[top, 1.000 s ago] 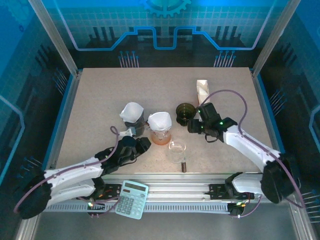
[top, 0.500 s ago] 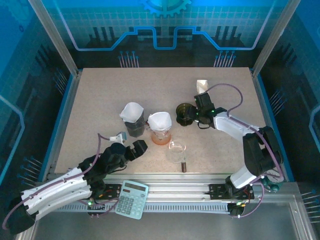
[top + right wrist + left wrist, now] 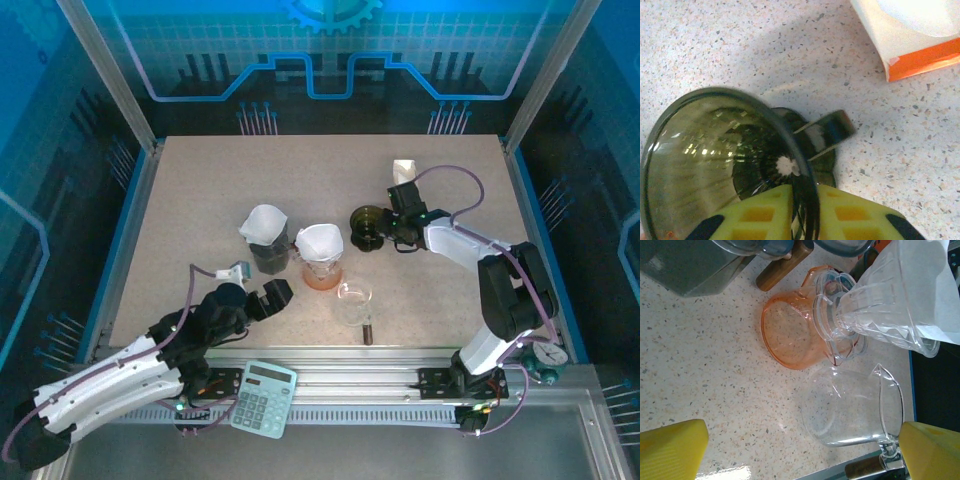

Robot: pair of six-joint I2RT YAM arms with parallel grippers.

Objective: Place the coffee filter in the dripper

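Top view: the left end effector [image 3: 270,297], lower left of centre, is spread wide and holds nothing. The right end effector [image 3: 386,230] meets the dark dripper [image 3: 366,228] right of centre, with the filter pack [image 3: 404,172] just above it.

Left wrist: a glass pitcher [image 3: 855,410] stands on the worktop [image 3: 705,365].

Right wrist: yellow fingers [image 3: 765,215] pinch the dripper's rim.

The arms [image 3: 110,378] are white-shelled with black joints and looping purple cables [image 3: 452,168] — the fingers [image 3: 765,212] carry yellow pads [image 3: 670,447].
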